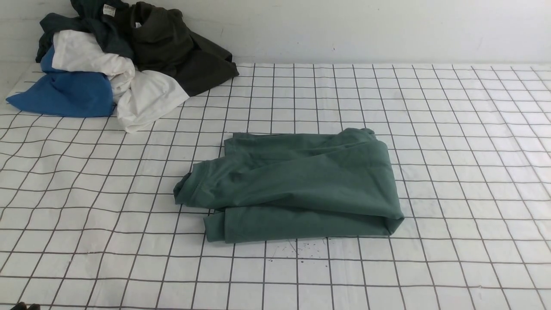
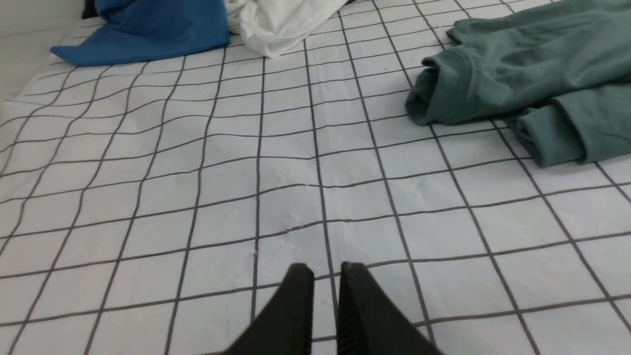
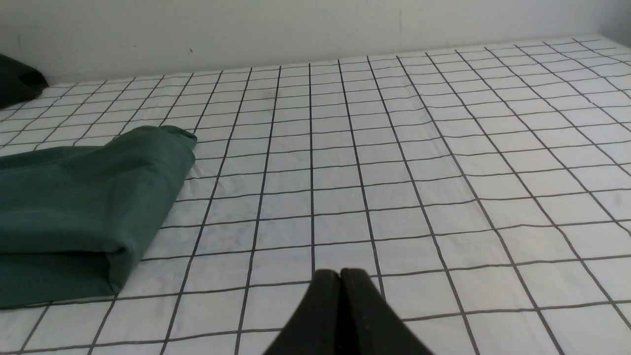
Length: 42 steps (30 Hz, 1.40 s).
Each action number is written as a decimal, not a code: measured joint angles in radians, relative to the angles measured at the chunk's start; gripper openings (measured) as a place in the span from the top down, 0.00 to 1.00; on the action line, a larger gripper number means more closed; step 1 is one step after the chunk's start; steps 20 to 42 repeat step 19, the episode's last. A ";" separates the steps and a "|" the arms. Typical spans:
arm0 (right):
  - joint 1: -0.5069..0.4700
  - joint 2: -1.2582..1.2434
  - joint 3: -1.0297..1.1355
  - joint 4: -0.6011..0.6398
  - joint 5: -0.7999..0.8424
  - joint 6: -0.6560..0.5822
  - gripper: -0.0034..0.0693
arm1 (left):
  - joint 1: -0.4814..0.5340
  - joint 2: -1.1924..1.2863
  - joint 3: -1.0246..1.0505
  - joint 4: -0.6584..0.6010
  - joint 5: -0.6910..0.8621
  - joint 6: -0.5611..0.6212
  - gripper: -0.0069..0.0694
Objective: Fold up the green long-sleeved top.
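Forward of the left gripper (image 2: 327,268), parted slightly and empty, and the right gripper (image 3: 341,274), closed and empty: square the green long-sleeved top (image 1: 301,181); tuck protruding ends before release.

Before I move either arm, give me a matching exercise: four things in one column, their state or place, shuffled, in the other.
1. Green top
2. Blue garment
3. Right gripper
4. Left gripper

A. jaws shut, holding nothing
B. folded over on itself, mid-table
C. jaws slightly apart, holding nothing
D. beside white cloth, at the table's far left

Pairs: 1-B, 2-D, 3-A, 4-C
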 joint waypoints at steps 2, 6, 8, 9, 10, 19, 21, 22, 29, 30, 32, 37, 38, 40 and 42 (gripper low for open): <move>0.000 0.000 0.000 0.000 0.000 0.000 0.97 | -0.021 0.000 0.000 0.000 0.000 0.000 0.82; 0.000 0.000 0.000 0.000 0.000 0.000 0.97 | -0.039 0.000 0.000 0.000 0.000 0.000 0.82; 0.000 0.000 0.000 0.000 0.000 0.000 0.97 | -0.040 0.000 0.000 0.000 0.000 0.000 0.82; 0.000 0.000 0.000 0.000 0.000 0.000 0.97 | -0.040 0.000 0.000 0.000 0.000 0.000 0.82; 0.000 0.000 0.000 0.000 0.000 0.000 0.97 | -0.040 0.000 0.000 0.000 0.000 0.000 0.82; 0.000 0.000 0.000 0.000 0.000 0.000 0.97 | -0.040 0.000 0.000 0.000 0.000 0.000 0.82; 0.000 0.000 0.000 0.000 0.000 0.000 0.97 | -0.040 0.000 0.000 0.000 0.000 0.000 0.82; 0.000 0.000 0.000 0.000 0.000 0.000 0.97 | -0.040 0.000 0.000 0.000 0.000 0.000 0.82; 0.000 0.000 0.000 0.000 0.000 0.000 0.97 | -0.040 0.000 0.000 0.000 0.000 0.000 0.82; 0.000 0.000 0.000 0.000 0.000 0.000 0.97 | -0.040 0.000 0.000 0.000 0.000 0.000 0.82; 0.000 0.000 0.000 0.000 0.000 0.000 0.97 | -0.040 0.000 0.000 0.000 0.000 0.000 0.82; 0.000 0.000 0.000 0.000 0.000 0.000 0.97 | -0.040 0.000 0.000 0.000 0.000 0.000 0.82; 0.000 0.000 0.000 0.000 0.000 0.000 0.97 | -0.040 0.000 0.000 0.000 0.000 0.000 0.82; 0.000 0.000 0.000 0.000 0.000 0.000 0.97 | -0.040 0.000 0.000 0.000 0.000 0.000 0.82; 0.000 0.000 0.000 0.000 0.000 0.000 0.97 | -0.040 0.000 0.000 0.000 0.000 0.000 0.82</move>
